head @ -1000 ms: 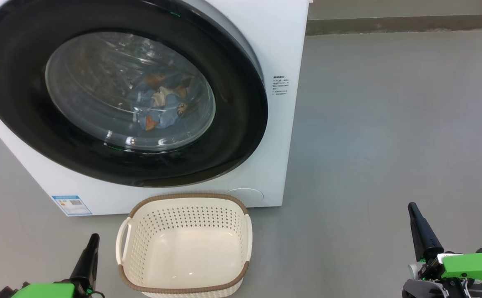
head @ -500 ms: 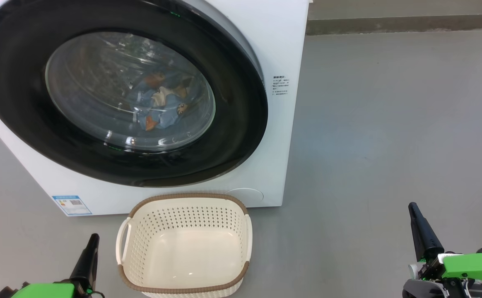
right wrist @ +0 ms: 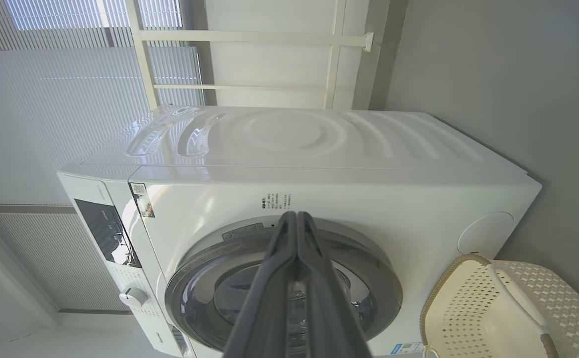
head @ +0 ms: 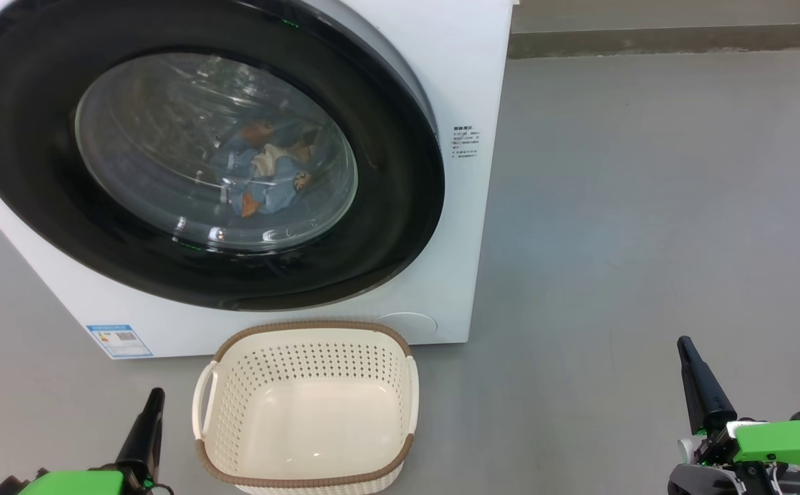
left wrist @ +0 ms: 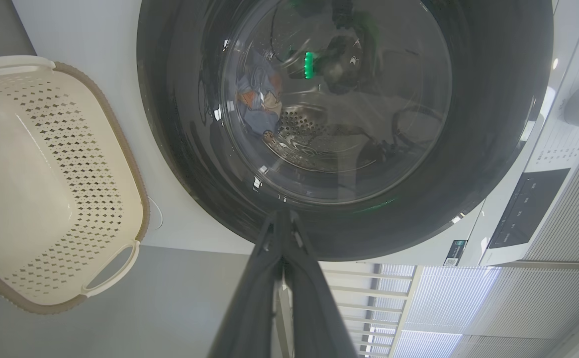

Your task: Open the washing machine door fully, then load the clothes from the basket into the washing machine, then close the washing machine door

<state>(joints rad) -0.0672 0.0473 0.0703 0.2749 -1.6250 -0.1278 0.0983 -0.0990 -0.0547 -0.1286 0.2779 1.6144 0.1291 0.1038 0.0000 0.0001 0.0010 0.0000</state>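
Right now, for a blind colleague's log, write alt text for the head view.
White washing machine, door shut, clothes visible through it. The empty basket sits in front, left fingers and right fingers low at either side.

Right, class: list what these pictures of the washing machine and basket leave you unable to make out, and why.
- washing machine door: its top is cut off by the head view's upper edge.
- clothes: they lie behind reflecting glass, so the number of pieces is unclear.
- printed text and blue label: too small to read in the head view.
- basket: its near wall is cut off by the head view's bottom edge.
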